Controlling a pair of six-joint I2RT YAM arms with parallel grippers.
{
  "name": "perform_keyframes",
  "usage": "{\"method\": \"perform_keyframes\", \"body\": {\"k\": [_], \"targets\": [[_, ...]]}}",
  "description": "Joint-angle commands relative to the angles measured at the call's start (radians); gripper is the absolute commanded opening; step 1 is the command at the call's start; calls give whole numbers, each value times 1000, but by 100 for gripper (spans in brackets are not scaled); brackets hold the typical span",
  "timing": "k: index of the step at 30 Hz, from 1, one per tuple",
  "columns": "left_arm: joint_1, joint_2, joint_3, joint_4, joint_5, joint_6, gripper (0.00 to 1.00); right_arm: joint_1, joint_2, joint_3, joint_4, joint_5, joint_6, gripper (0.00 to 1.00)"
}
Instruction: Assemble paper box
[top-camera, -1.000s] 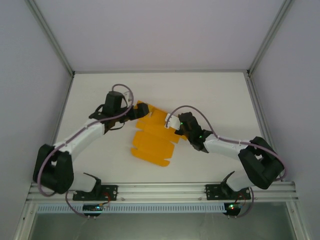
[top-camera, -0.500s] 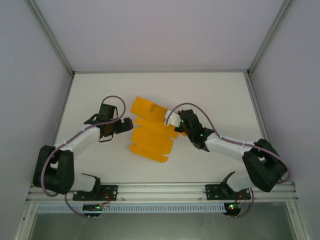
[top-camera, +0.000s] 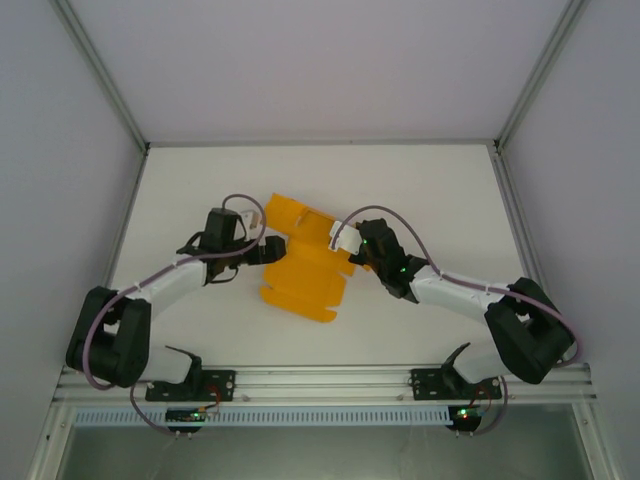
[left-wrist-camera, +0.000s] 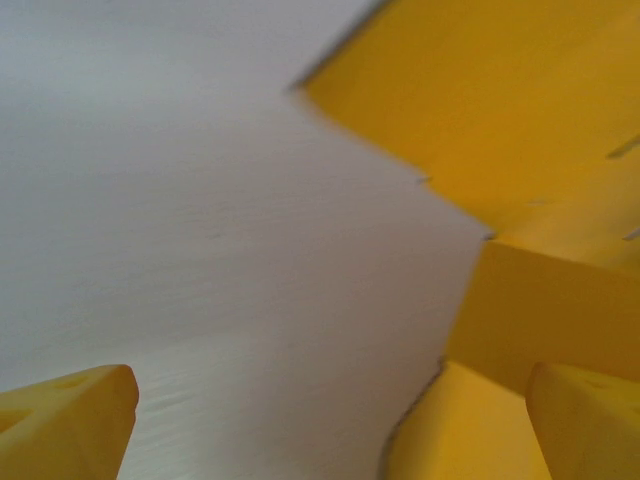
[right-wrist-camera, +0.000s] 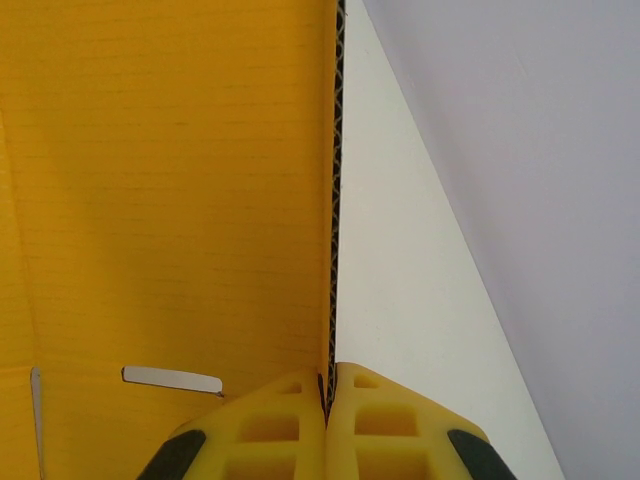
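sheet: flat orange-yellow die-cut card sheet lying mid white table | right gripper: clamped on its edge | left gripper: spread apart beside opposite edge | handling: likely light, bendy; pinch flap edges

paper box | orange-yellow die-cut sheet; unfolded; mid-table; far flap raised

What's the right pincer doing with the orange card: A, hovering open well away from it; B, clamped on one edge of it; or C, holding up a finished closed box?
B: in the right wrist view the right pincer is closed on the thin corrugated edge of the card, which is a sheet not yet folded into a box.
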Motion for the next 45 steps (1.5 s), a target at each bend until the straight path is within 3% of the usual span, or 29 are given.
{"method": "perform_keyframes", "body": {"k": [1, 3, 10, 18, 22, 29, 33, 35, 37, 41, 43, 45], "targets": [[-17, 43, -2, 112, 89, 16, 95, 8, -2, 29, -12, -17, 20, 0], [-19, 68, 9, 124, 104, 16, 90, 8, -2, 30, -14, -21, 22, 0], [-27, 141, 23, 198, 170, -5, 60, 10, -8, 27, -25, -46, 30, 0], [-40, 183, -10, 380, 220, -49, 54, 3, -24, 9, -43, -127, 41, 0], [-43, 200, -1, 372, 227, -49, 36, -2, -44, 14, -56, -141, 49, 0], [-47, 178, -14, 352, 216, -28, 20, -11, -58, 12, -64, -141, 58, 0], [-50, 159, -18, 320, 183, -13, 3, -11, -60, 22, -73, -139, 58, 0], [-51, 151, -18, 306, 173, -5, 0, -11, -60, 30, -82, -139, 58, 0], [-50, 142, -17, 294, 163, 1, 0, -11, -60, 36, -91, -137, 57, 0], [-51, 119, -13, 272, 156, 8, 23, -12, -55, 49, -102, -119, 37, 0], [-50, 95, -8, 241, 142, 20, 45, -11, -51, 65, -119, -94, 1, 0], [-51, 54, -4, 199, 113, 44, 76, -10, -41, 88, -142, -63, -51, 0]]}}
